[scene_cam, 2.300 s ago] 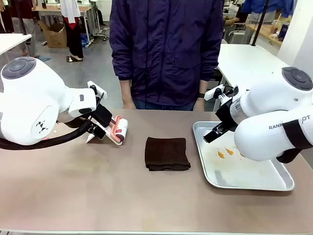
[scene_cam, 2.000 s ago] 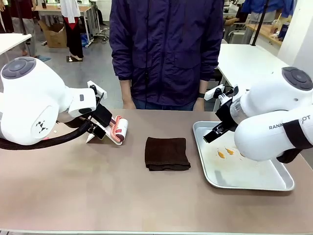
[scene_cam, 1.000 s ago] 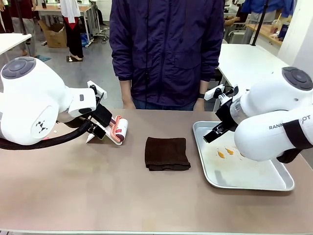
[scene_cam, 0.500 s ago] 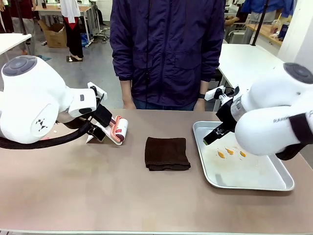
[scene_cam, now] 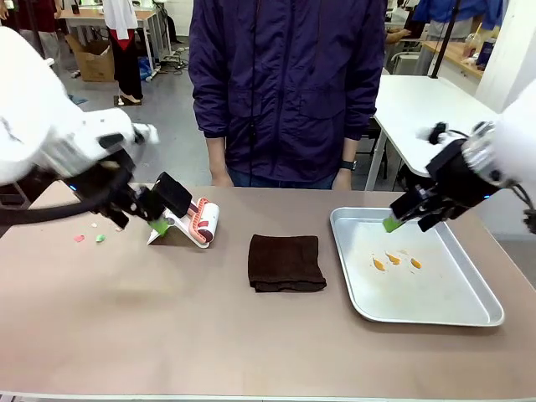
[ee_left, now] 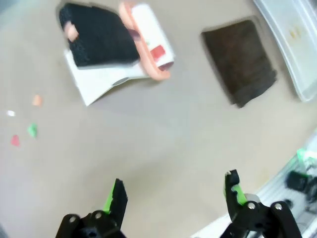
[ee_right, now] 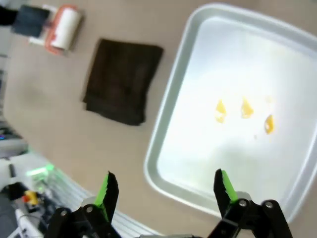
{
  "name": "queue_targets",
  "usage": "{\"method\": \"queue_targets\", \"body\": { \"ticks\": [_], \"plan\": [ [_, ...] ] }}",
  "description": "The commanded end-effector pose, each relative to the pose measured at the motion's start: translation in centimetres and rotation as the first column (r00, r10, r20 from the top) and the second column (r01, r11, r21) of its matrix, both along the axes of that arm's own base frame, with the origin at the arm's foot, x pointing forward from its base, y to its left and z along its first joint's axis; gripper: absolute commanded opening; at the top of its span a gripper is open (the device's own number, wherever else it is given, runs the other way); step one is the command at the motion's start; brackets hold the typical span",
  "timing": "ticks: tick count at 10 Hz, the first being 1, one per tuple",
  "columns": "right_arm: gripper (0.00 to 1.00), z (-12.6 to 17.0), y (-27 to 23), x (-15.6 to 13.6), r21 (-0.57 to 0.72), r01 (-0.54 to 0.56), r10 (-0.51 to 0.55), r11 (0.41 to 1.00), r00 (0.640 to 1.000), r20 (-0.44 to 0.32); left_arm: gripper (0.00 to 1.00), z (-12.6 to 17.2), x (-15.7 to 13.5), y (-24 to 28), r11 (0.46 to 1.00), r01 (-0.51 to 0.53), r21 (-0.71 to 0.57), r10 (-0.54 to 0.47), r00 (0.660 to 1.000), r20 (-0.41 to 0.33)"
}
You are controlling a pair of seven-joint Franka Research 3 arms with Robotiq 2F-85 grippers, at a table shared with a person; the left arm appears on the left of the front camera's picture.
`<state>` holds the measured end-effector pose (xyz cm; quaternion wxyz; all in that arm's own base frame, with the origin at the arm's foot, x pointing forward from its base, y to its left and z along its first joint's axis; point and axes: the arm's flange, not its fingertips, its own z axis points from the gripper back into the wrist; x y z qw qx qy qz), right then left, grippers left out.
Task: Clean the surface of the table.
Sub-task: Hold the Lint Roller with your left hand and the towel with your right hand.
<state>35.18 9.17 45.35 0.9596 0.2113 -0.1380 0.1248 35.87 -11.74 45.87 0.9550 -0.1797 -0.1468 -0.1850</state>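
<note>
The table (scene_cam: 251,335), with the dark cloth (scene_cam: 286,261) at its middle, looked unwiped. The left gripper (ee_left: 175,186) and right gripper (ee_right: 166,179) hung spread and empty. Coloured scraps (scene_cam: 88,238) lay left of the cloth, past the lint roller (scene_cam: 201,222); drawing both arms up and away from the table probably came next.

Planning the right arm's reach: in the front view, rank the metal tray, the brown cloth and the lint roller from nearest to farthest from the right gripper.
From the right gripper:
1. Metal tray, right side, under the gripper.
2. Brown cloth, in the middle.
3. Lint roller, far left.
</note>
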Motion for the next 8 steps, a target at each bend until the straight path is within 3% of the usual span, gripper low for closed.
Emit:
{"method": "queue_targets", "body": {
  "ticks": [1, 2, 4, 5, 6, 7, 8],
  "plan": [
    [1.0, 0.5, -4.6, -0.1, 0.318, 0.038, -0.015, 0.947, 0.997, -0.076, 1.0, 1.5, -0.4, 5.5, 0.969, -0.084, -0.234, 0.091, 0.996, 0.017],
    [1.0, 0.5, -7.3, -0.3, 0.408, 0.107, -0.066, 0.907, 0.991, -0.115, 1.0, 1.1, -0.2, 9.4, 0.933, -0.125, -0.338, 0.132, 0.991, 0.0],
    [1.0, 1.0, -12.9, -1.7, 0.615, 0.183, -0.13, 0.767, 0.983, -0.13, 1.0, -1.0, -1.8, 17.6, 0.835, -0.125, -0.536, 0.131, 0.991, -0.028],
    [1.0, 0.8, -15.4, -2.4, 0.683, 0.216, -0.175, 0.698, 0.976, -0.129, 1.0, -2.2, -3.1, 21.3, 0.782, -0.178, -0.597, 0.205, 0.979, -0.024],
    [1.0, -0.1, -17.7, -2.4, 0.685, 0.281, -0.247, 0.672, 0.957, -0.15, 1.0, -3.4, -4.8, 24.4, 0.741, -0.257, -0.621, 0.31, 0.95, -0.023],
    [1.0, -1.5, -20.0, -2.4, 0.709, 0.341, -0.302, 0.618, 0.935, -0.187, 1.0, -15.6, -2.7, 28.2, 0.705, -0.268, -0.656, 0.358, 0.934, 0.004],
    [1.0, -2.6, -21.8, -2.5, 0.727, 0.383, -0.34, 0.57, 0.915, -0.216, 1.0, -14.3, -5.5, 30.0, 0.661, -0.289, -0.692, 0.406, 0.914, 0.006]
  ]
}}
